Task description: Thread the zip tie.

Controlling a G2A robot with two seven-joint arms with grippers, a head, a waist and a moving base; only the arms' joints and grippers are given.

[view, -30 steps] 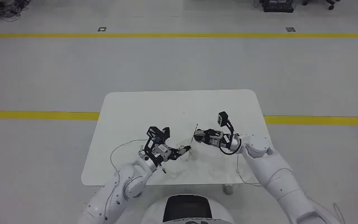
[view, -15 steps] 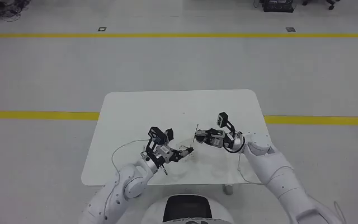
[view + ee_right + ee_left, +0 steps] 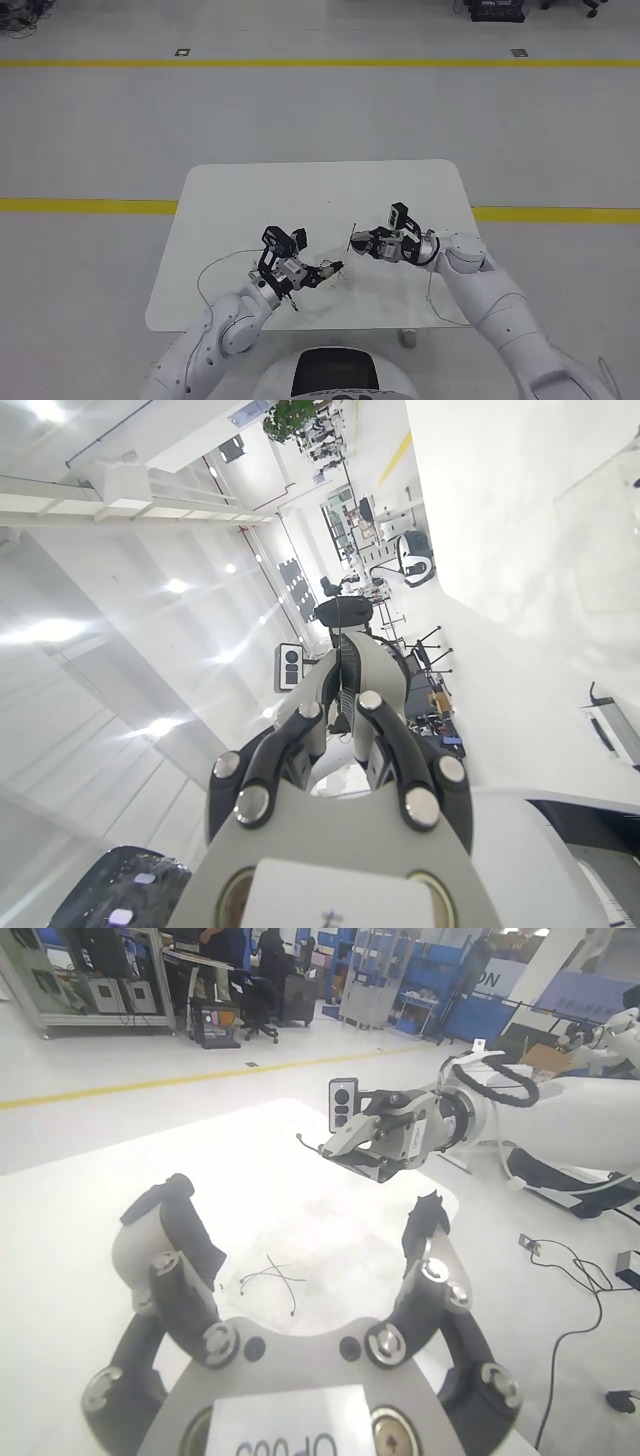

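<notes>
Zip tie [image 3: 306, 1142] is jutting out past the tips of the right tool [image 3: 327, 1153], which is pinching it between fingers pressed together. It is showing as a thin black strand with its free end hanging in the air above the tabletop [image 3: 250, 200]. The right forearm is reaching in roughly level over the tabletop, with the wrist turned so that the right tool is pointing across toward the left tool [image 3: 300, 1198]. The left tool is hovering above the tabletop with its fingers [image 3: 187, 1233] spread wide and nothing between them. Its open gap is facing the right tool, and the two tools are sitting near each other but apart. Below and just ahead of the left tool, a few loose ties [image 3: 272, 1278] are lying crossed on the tabletop.
</notes>
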